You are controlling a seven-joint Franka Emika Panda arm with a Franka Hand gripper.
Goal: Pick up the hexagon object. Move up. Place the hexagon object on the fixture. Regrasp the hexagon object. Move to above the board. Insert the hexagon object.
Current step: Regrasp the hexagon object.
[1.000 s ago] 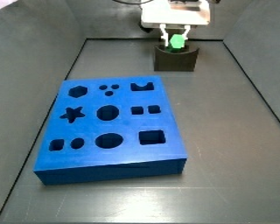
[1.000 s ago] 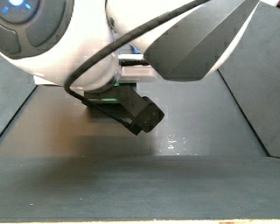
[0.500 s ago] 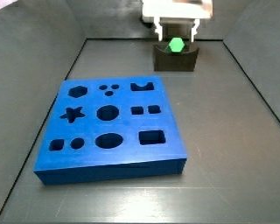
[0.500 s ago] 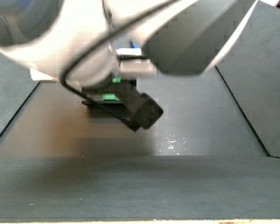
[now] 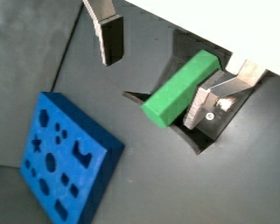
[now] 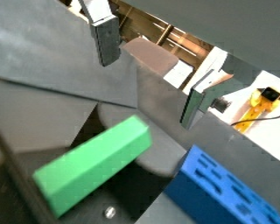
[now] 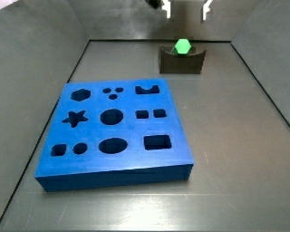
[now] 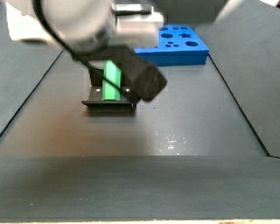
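The green hexagon object rests tilted in the notch of the dark fixture at the far end of the floor, and shows in the opposite side view as the peg on the fixture. My gripper hangs open well above it, holding nothing. In both wrist views the hexagon object lies below and between the spread fingers. The blue board lies flat on the floor, apart from the fixture.
Grey walls enclose the floor on the sides. The board sits beyond the fixture in a side view, and the dark arm body hangs beside the peg there. A yellow-orange device shows past one finger.
The gripper has let go of the hexagon object and risen straight up, from around the peg to near the top of the side view. The peg stays in the fixture.
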